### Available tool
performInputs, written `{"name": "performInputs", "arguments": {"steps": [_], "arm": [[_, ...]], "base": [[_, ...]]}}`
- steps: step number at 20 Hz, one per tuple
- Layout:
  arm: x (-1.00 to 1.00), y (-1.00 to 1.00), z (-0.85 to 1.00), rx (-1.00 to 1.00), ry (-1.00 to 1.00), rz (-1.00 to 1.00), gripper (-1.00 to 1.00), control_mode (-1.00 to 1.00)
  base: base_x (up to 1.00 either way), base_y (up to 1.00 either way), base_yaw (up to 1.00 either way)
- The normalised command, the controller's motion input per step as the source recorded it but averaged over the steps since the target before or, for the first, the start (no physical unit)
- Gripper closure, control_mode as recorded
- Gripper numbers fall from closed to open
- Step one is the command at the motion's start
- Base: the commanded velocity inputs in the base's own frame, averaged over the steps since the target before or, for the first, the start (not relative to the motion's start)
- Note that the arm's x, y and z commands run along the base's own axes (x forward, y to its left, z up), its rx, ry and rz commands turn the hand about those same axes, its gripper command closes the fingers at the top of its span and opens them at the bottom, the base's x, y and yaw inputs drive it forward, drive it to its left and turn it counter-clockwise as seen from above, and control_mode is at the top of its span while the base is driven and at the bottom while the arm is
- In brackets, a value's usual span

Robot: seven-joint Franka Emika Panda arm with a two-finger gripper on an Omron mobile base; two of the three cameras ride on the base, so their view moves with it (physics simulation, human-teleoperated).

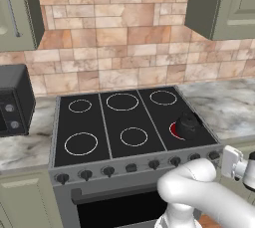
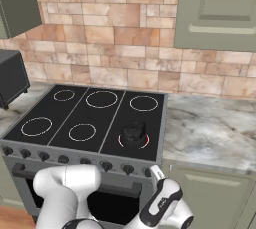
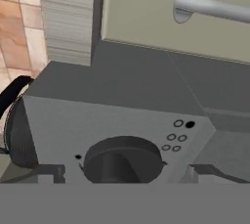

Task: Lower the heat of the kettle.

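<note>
Hand view: dial dead ahead at 6 o'clock, rigid ridged knob — pinch its ridge, twist. Kettle stays on glowing burner. Jaws state: can't tell.

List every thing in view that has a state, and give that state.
kettle: upright on the front right burner.
front right burner: glowing red, on.
other five burners: dark, off.
stove dial: close ahead of the hand camera; setting unreadable.
oven door: shut.
cabinet door: shut.
gripper: cannot tell, open or shut.
</note>
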Motion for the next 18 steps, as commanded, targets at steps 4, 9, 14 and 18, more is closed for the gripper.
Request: {"name": "performInputs", "arguments": {"steps": [4, 9, 14, 18], "arm": [[0.12, 0.00, -0.15, 0.00, 0.00, 0.00, -1.00, -1.00], [0.08, 0.00, -0.09, 0.00, 0.00, 0.00, -1.00, -1.00], [0.06, 0.00, -0.06, 0.00, 0.00, 0.00, 1.00, -1.00], [0.06, 0.04, 0.00, 0.00, 0.00, 0.00, 1.00, -1.00]], "base": [[0.00, 0.00, 0.00], [0.00, 0.00, 0.00], [0.00, 0.00, 0.00], [0.00, 0.00, 0.00]]}}
